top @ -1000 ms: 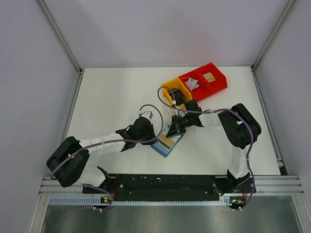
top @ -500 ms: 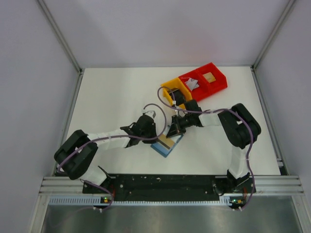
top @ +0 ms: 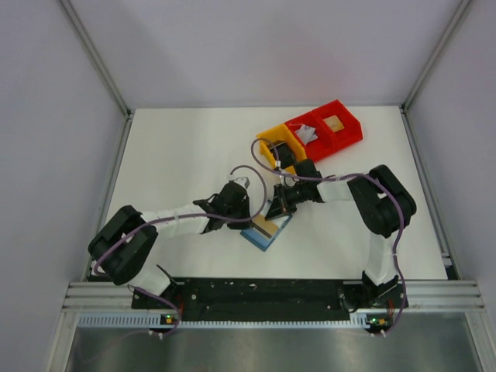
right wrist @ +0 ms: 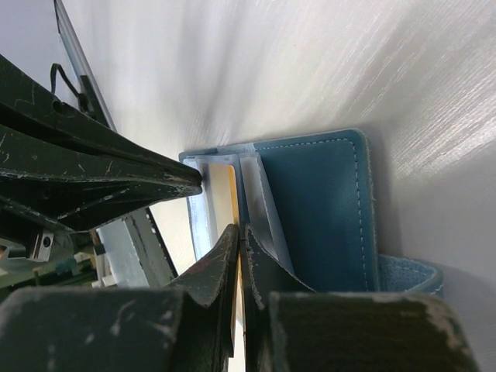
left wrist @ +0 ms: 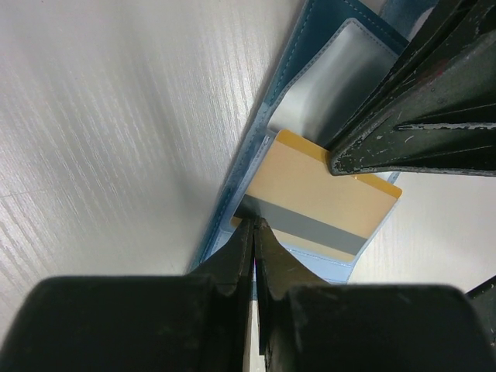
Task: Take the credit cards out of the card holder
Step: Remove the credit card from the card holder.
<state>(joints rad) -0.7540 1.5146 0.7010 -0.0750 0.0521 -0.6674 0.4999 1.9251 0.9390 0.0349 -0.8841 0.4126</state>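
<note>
The teal-blue card holder [top: 262, 238] lies open on the table between my two grippers. A tan-yellow credit card [left wrist: 325, 203] with a grey stripe sticks out of its pale pocket. It also shows in the right wrist view [right wrist: 225, 203]. My left gripper [left wrist: 254, 223] is shut, its tips pinching the holder's edge [left wrist: 232, 203] at the card's corner. My right gripper [right wrist: 240, 232] is shut on the card's opposite edge, beside the holder's clear sleeve [right wrist: 263, 209]. In the top view the left gripper [top: 249, 219] and the right gripper [top: 273, 217] meet over the holder.
A yellow bin [top: 271, 145] and two joined red bins [top: 350, 132] stand at the back right. One red bin holds a pale card [top: 308, 133], the other a tan one [top: 334, 124]. Grey walls enclose the table.
My left arm has swung its elbow and its gripper has shifted slightly towards the holder. The right arm and the holder have stayed put.
</note>
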